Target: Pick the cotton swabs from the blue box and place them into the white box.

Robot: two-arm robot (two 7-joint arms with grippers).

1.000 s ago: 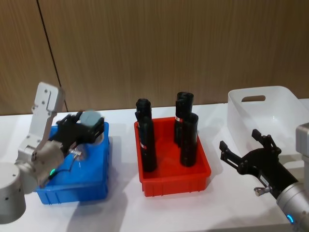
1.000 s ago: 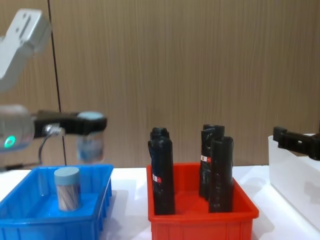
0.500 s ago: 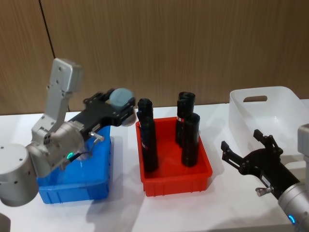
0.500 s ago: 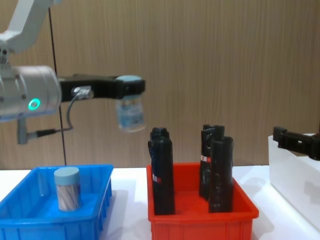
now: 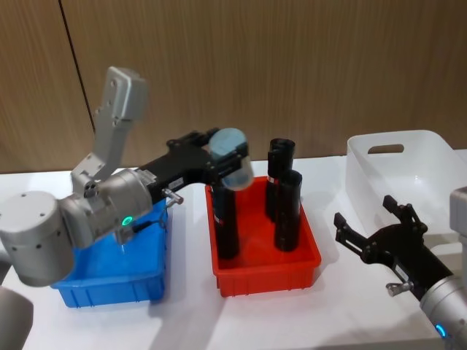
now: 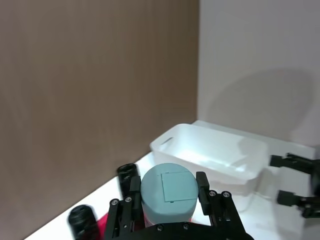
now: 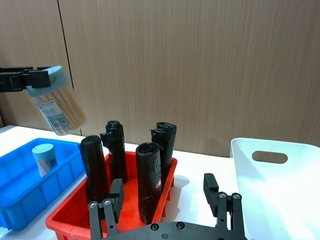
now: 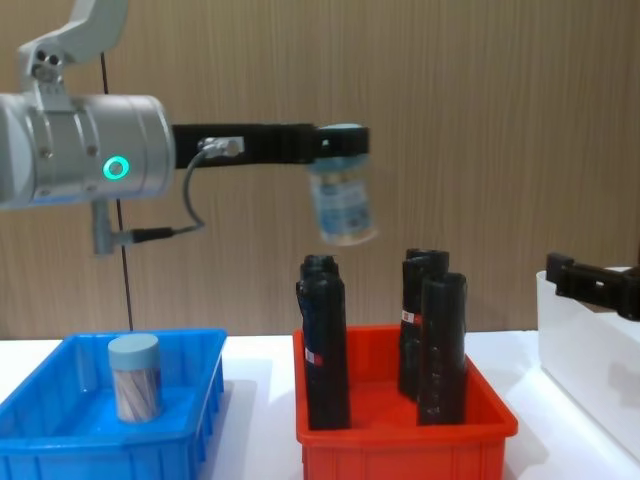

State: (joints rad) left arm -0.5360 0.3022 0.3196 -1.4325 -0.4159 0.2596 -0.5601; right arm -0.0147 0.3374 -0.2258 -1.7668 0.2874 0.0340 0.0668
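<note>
A clear cotton swab jar (image 8: 342, 208) with a pale blue lid hangs tilted in the air, and my left gripper (image 8: 340, 145) is shut on it at the lid. In the head view the jar (image 5: 233, 162) is over the left side of the red bin. The left wrist view shows the lid (image 6: 168, 192) between the fingers. Another cotton swab jar (image 8: 134, 377) stands upright in the blue box (image 8: 60, 440) at the left. The white box (image 5: 430, 157) stands at the far right. My right gripper (image 5: 361, 209) hovers open in front of it, holding nothing.
A red bin (image 5: 266, 273) sits between the two boxes and holds four tall black cylinders (image 8: 325, 345). They stand upright below the carried jar. A brown wood-panelled wall closes off the back of the white table.
My left gripper has carried the jar up and to the right, from above the blue box to above the red bin's left side. The right arm has not moved.
</note>
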